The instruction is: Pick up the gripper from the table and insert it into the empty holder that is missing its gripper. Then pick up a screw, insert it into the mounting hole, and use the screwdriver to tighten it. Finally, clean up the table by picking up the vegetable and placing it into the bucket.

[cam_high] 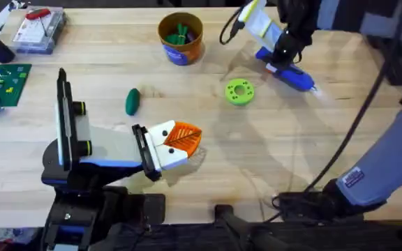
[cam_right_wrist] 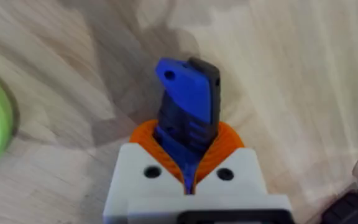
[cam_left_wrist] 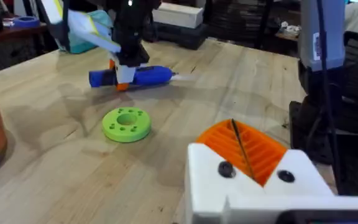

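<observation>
My right gripper (cam_high: 283, 61) is shut on the bright-blue screwdriver (cam_high: 293, 78) at the table's far right; the tool is level with the tabletop. In the right wrist view its orange pads (cam_right_wrist: 225, 140) clamp the blue and dark body of the screwdriver (cam_right_wrist: 188, 102). The left wrist view shows the same screwdriver (cam_left_wrist: 143, 76) beyond the lime-green disc. The dark-green vegetable (cam_high: 132, 102) lies on the table (cam_high: 271, 160), left of centre. The bucket (cam_high: 181, 43) stands at the back. My left gripper (cam_high: 181, 139) rests shut and empty near the front; its pads (cam_left_wrist: 260, 149) meet. The loose gripper, holder and screw are out of view.
A lime-green ring-shaped disc (cam_high: 239, 91) with holes lies between the vegetable and the screwdriver. A clear box (cam_high: 39, 29) holding a red-handled tool sits at the back left, with a green board (cam_high: 2, 84) below it. Cables trail at the front right.
</observation>
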`<state>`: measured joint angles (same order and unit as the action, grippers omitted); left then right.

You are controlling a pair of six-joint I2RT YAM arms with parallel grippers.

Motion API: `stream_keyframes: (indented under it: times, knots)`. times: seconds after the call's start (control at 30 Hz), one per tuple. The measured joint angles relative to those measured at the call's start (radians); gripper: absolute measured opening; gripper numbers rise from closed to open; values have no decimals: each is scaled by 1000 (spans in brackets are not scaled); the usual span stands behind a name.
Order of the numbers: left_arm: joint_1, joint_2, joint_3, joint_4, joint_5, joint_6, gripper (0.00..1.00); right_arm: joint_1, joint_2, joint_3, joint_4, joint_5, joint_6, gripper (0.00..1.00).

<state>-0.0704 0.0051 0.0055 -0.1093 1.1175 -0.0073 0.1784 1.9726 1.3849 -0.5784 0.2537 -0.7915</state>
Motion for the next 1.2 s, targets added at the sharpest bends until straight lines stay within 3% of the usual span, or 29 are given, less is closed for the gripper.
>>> stream_keyframes:
  times: [0.1, 0.17, 0.2, 0.23, 0.33, 0.37, 0.4, 0.47, 0.7, 0.8, 1.0, 1.2]
  knots:
    - [0, 0, 0, 0, 0, 0, 4, -5, 11, 4, 1, 10, -11, 34]
    - [0, 0, 0, 0, -1, 1, 31, -5, 11, 5, 3, 14, -19, 199]
    - [0, 0, 0, 0, -2, 4, 96, -5, 11, 7, 6, 17, -22, 325]
    - [0, 0, 0, 0, -3, 7, 209, -5, 10, 11, 8, 21, -22, 452]
    - [0, 0, 0, 0, -4, 4, 670, -4, 5, 20, 21, 50, -15, 876]
    - [0, 0, 0, 0, -4, 4, 829, -1, -1, 21, 18, 57, -11, 963]
    - [0, 0, 0, 0, -4, 3, 931, 4, -8, 21, 12, 62, -7, 986]
    - [0, 0, 0, 0, -4, 3, 982, 23, -23, 21, 0, 67, 1, 995]
    - [0, 0, 0, 26, -37, 6, 987, 123, -188, 21, 1, 103, 53, 996]
    - [0, 0, 0, 81, -79, -53, 988, 151, -301, 23, 3, 105, 118, 996]
    - [0, 0, 1, 80, -186, -154, 987, 164, -514, 34, 2, 39, 274, 995]
    - [20, 18, 85, -68, -331, -124, 986, 165, -699, 38, -8, -14, 426, 995]
